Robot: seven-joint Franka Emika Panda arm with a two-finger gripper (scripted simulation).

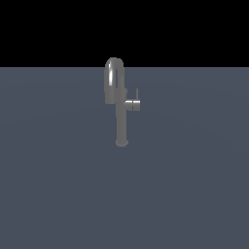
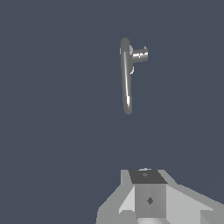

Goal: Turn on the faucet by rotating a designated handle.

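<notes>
Exterior view: the faucet (image 1: 121,116) is standing upright on the grey worktop (image 1: 53,185), roughly centre, gooseneck spout (image 1: 114,73) arching over the top. The handle (image 1: 132,104) is sticking out sideways toward the exterior view's right, with a thin lever rod (image 1: 137,93) rising from its end. No arm is showing here. Wrist view: the camera is looking at the faucet (image 2: 127,78) from well apart, handle stub (image 2: 140,55) poking off the post; the lever rod is too small to make out. The claw (image 2: 146,192) is sitting at the frame edge, nothing between or near it, but its fingertips are cropped, so I cannot tell if it's released or clenched. Handling guess: rigid smooth metal, probably slippery, fixed base, stiff hinge. I'm thinking push or pinch the lever rod near its tip for leverage, not the spout.
</notes>
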